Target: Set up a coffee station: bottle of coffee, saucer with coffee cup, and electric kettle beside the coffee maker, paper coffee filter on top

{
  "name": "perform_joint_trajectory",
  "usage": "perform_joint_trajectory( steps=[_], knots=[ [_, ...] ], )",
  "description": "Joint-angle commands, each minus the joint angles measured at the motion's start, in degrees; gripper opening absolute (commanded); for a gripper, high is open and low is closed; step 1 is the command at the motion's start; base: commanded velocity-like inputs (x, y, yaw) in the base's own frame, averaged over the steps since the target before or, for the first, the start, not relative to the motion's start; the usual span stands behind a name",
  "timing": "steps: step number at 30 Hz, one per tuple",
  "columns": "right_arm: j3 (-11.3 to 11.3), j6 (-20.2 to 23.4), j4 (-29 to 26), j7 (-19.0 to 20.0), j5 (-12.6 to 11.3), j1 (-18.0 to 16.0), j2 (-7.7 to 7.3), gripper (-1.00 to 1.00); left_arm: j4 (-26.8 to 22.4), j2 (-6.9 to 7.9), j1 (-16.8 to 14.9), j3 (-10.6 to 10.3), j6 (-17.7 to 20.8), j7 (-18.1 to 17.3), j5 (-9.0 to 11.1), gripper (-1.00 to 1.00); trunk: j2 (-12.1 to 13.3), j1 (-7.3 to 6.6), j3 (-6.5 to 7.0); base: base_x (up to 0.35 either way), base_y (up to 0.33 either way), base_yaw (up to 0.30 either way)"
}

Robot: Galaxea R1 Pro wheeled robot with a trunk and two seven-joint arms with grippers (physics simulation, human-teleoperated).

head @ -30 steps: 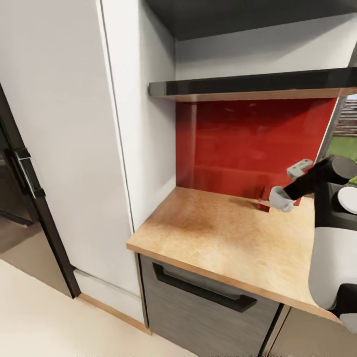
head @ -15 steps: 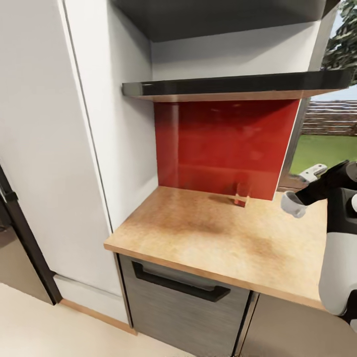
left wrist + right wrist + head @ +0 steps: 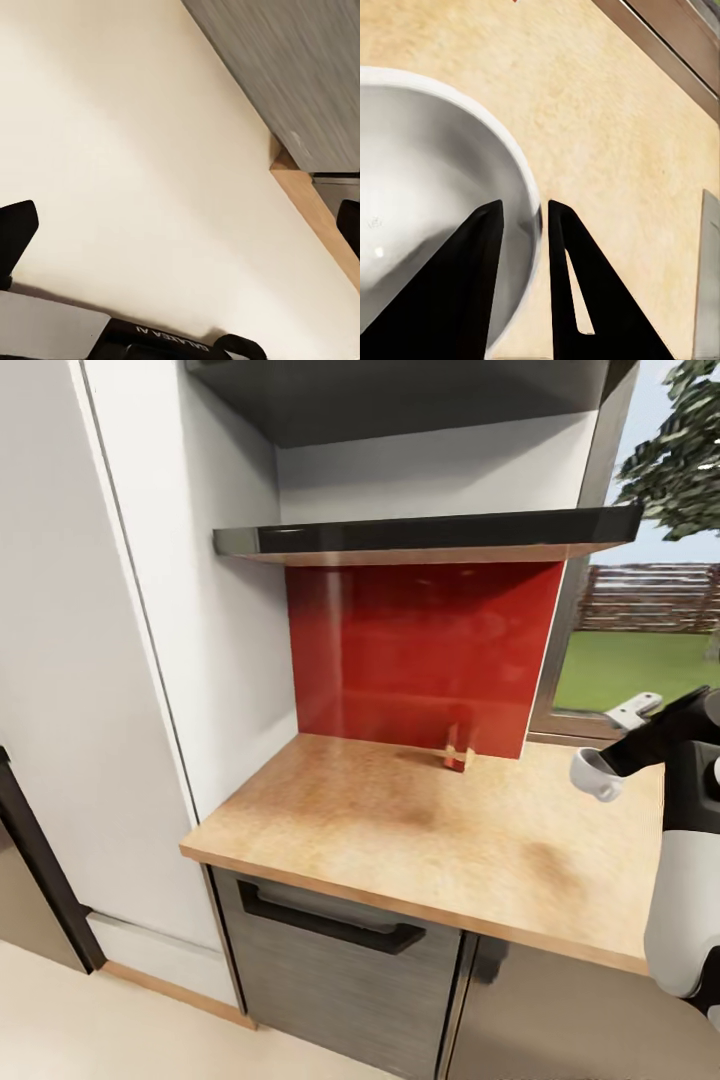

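Note:
My right gripper [image 3: 612, 763] hangs over the right part of the light-wood kitchen countertop [image 3: 430, 830], shut on the rim of the small white coffee cup [image 3: 596, 774]. In the right wrist view its black fingers [image 3: 472, 285] pinch the cup's wall [image 3: 427, 187], one inside and one outside, with the worktop below. The dark grey kitchen shelf [image 3: 420, 535] runs above the red wall panel. My left gripper [image 3: 182, 229] is open, its fingertips far apart, over pale floor beside a grey cabinet front.
A small red and wood object [image 3: 458, 756] stands at the back of the worktop against the red panel [image 3: 420, 650]. A tall white cabinet [image 3: 150, 660] bounds the left. A window [image 3: 640, 650] is at the right. Below is a drawer with a black handle [image 3: 330, 928].
The camera has swung so the whole scene has slid left, showing more window. The cup stays held in my right gripper, now over the worktop's right end.

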Motion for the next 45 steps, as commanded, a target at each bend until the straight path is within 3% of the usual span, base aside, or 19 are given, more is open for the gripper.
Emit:
perform_joint_trajectory(
  steps=[1,4,9,15,45],
  knots=[
    [-0.3,0.6,0.0,0.7,0.3,-0.1,-0.02,-1.00,0.2,0.18,0.0,0.5,-0.2,-0.2,-0.4,1.00,0.0,0.00,-0.07,-0.007,-0.015,-0.113],
    [-0.7,0.6,0.0,0.7,0.3,-0.1,-0.02,-1.00,0.3,0.35,0.0,0.6,-0.2,0.4,-0.4,1.00,0.0,0.00,-0.07,-0.004,-0.009,-0.169],
    [-0.9,0.6,0.0,0.7,0.3,-0.1,-0.05,-1.00,0.3,0.27,0.0,0.7,-0.2,6.2,-0.4,1.00,0.0,0.00,-0.07,-0.001,-0.002,-0.238],
    [-0.9,0.5,0.0,0.7,0.3,-0.1,-0.06,-1.00,0.3,0.19,-0.1,0.6,-0.3,7.7,-0.4,1.00,0.0,0.00,-0.07,0.000,-0.018,-0.221],
    [-0.9,0.4,0.1,0.6,0.3,-0.1,-0.05,-1.00,0.1,-0.66,0.0,0.6,-0.3,8.2,-0.4,1.00,0.0,0.00,-0.07,0.000,-0.292,-0.214]
  ],
)
